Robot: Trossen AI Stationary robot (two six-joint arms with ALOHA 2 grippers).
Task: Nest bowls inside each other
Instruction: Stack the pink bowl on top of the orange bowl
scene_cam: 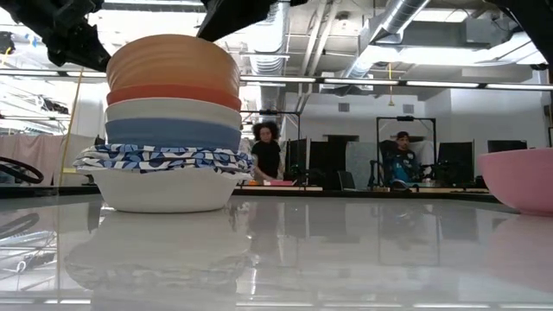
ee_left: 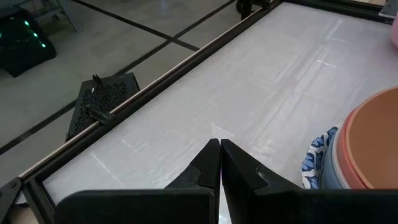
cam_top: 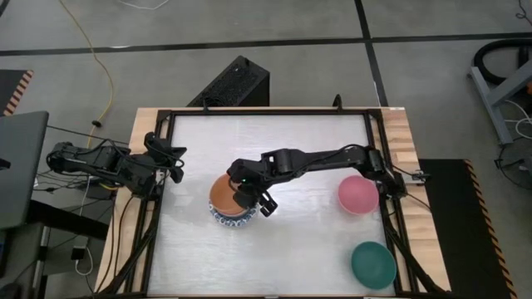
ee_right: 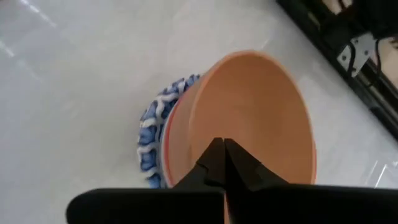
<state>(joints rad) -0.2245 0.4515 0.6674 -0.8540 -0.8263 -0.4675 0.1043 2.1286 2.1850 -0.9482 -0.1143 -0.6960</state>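
Note:
A stack of nested bowls (cam_top: 224, 202) stands left of the table's middle; the white bottom bowl (scene_cam: 164, 192), its rim patterned blue, rests on the table. An orange bowl (ee_right: 249, 118) sits on top. My right gripper (ee_right: 222, 148) is shut on the rim of that orange bowl (scene_cam: 173, 60), at its right side. A pink bowl (cam_top: 357, 194) stands alone at the table's right, and a teal bowl (cam_top: 372, 264) at the near right corner. My left gripper (ee_left: 220, 149) waits shut at the table's left edge (cam_top: 172, 169).
A black frame rail (cam_top: 158, 208) runs around the white table top. Bare table lies between the stack and the pink bowl (scene_cam: 523, 177) and toward the far edge. Two people (scene_cam: 266, 151) sit in the room beyond the table.

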